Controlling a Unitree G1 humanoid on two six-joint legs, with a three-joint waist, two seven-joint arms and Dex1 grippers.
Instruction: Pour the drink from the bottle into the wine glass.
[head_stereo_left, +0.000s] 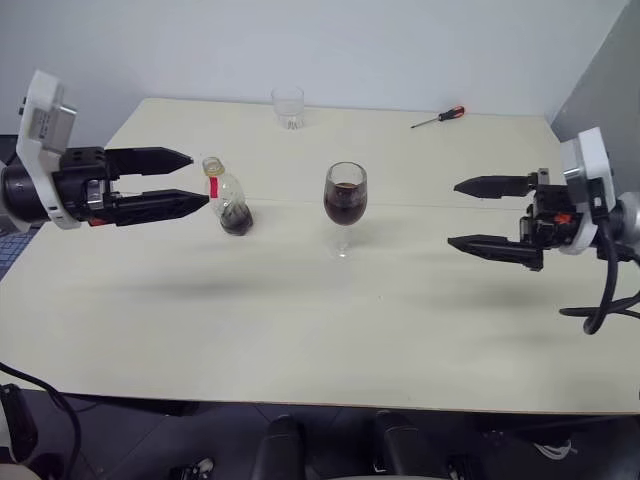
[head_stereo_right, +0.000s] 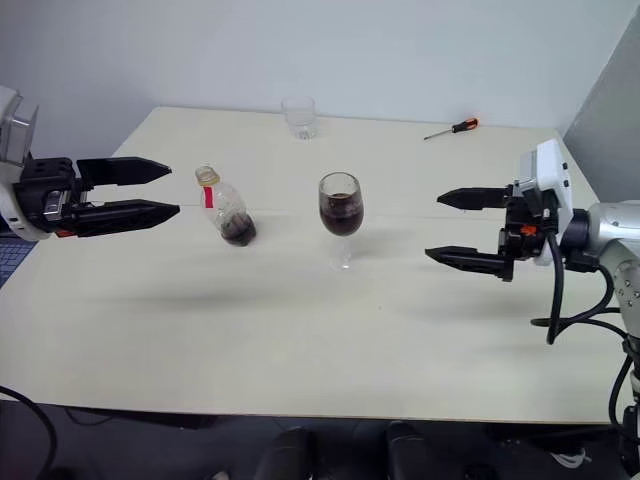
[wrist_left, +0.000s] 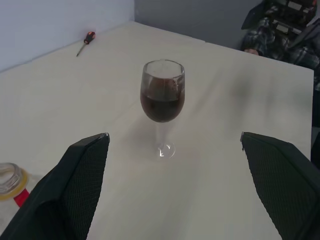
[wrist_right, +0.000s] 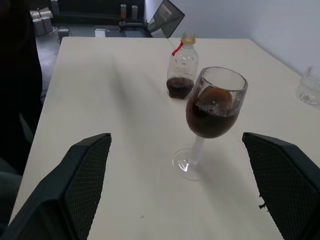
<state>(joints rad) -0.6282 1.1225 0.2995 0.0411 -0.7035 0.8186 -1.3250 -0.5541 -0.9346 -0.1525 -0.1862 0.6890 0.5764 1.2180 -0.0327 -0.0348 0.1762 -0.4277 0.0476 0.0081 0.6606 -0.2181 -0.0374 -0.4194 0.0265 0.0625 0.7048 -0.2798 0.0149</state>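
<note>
We hold both arms raised over the table (head_stereo_left: 300, 330), one at each side. Our left gripper (head_stereo_left: 190, 180) has its fingers spread and empty; the bottle (head_stereo_left: 232, 203) stands upright just past its tips, a little drink (wrist_right: 178, 87) left inside. Our right gripper (head_stereo_left: 470, 215) also gapes empty, well apart from the wine glass (head_stereo_left: 345, 200), which stands between the two grippers. The glass is partly filled, so pouring looks done.

Between the two black fingers (wrist_right: 75, 180), which stand wide apart, a tall clear stemmed wine glass (wrist_right: 212, 115) holds dark brown drink (wrist_right: 210, 117). Beyond it stands the small clear plastic bottle (wrist_right: 182, 67) on the cream tabletop (wrist_right: 100, 90).
</note>
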